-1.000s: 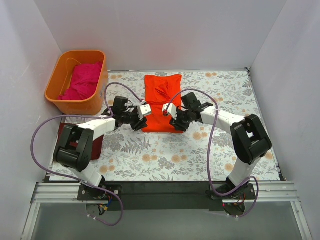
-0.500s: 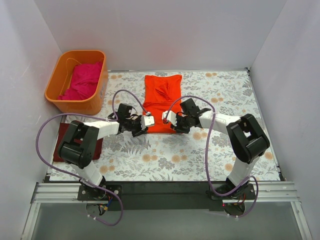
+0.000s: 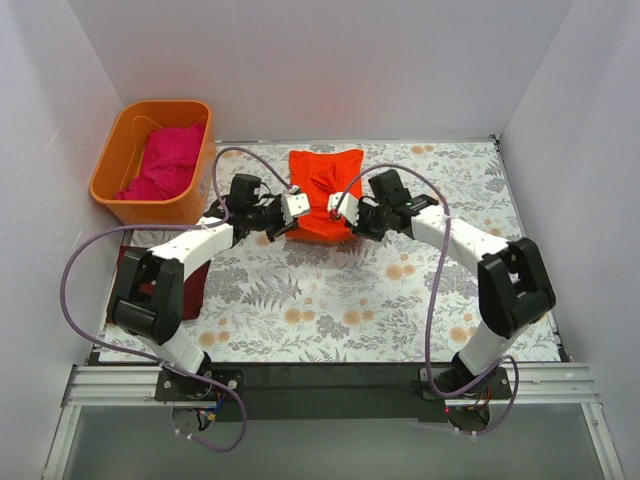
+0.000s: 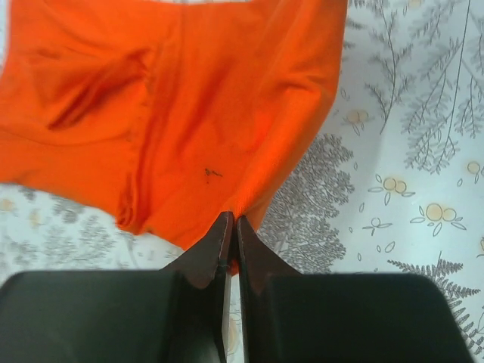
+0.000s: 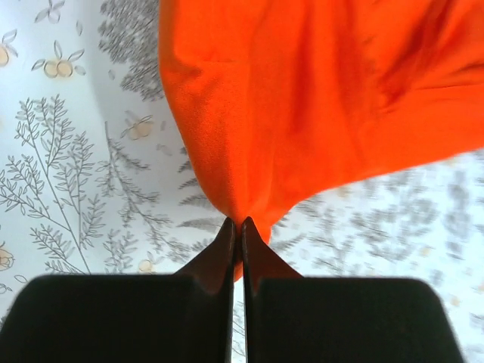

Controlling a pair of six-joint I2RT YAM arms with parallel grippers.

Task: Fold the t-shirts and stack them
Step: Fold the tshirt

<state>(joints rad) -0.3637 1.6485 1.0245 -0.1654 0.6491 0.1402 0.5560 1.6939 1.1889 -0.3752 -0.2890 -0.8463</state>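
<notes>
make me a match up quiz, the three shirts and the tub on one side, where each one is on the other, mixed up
1 orange-red shirt
2 pink shirt
3 maroon shirt
4 tub

a back left corner
b inside the tub
c left edge of the table
d middle of the table, towards the back

Pairs: 1-d, 2-b, 3-c, 4-a

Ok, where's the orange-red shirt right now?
In the top view the orange-red t-shirt lies far-centre on the table, right of the orange tub, its near corners pinched by the left gripper and right gripper.
</notes>
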